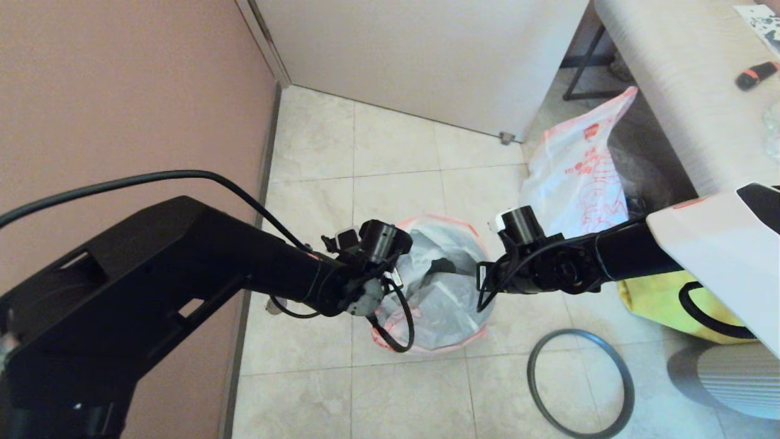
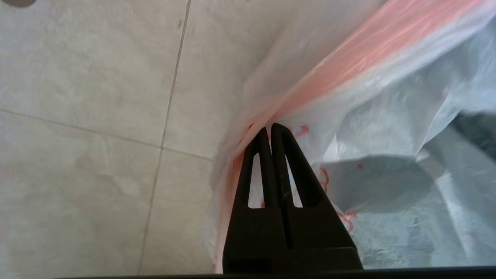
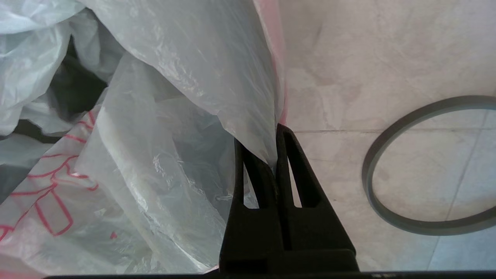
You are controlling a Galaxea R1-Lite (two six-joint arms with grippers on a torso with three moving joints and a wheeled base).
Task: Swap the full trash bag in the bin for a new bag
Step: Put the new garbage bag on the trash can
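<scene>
The full trash bag (image 1: 440,299), limp white plastic with a pink rim and red print, stands open on the floor, out of the bin. A dark patch of trash shows through the bag's mouth. My left gripper (image 2: 270,130) is shut on the pink rim at the bag's left side. At the bag's right edge, my right gripper (image 3: 267,147) pinches the plastic (image 3: 217,77). Another white bag (image 1: 579,177) stands upright on the floor at the back right. The bin's dark grey hoop (image 1: 579,384) lies flat on the tiles to the right.
A pink wall runs along the left and a white door panel closes the back. At the right stands a white table (image 1: 682,79) with a big yellow bag (image 1: 661,302) on the floor beside it. Bare tiles lie behind the full trash bag.
</scene>
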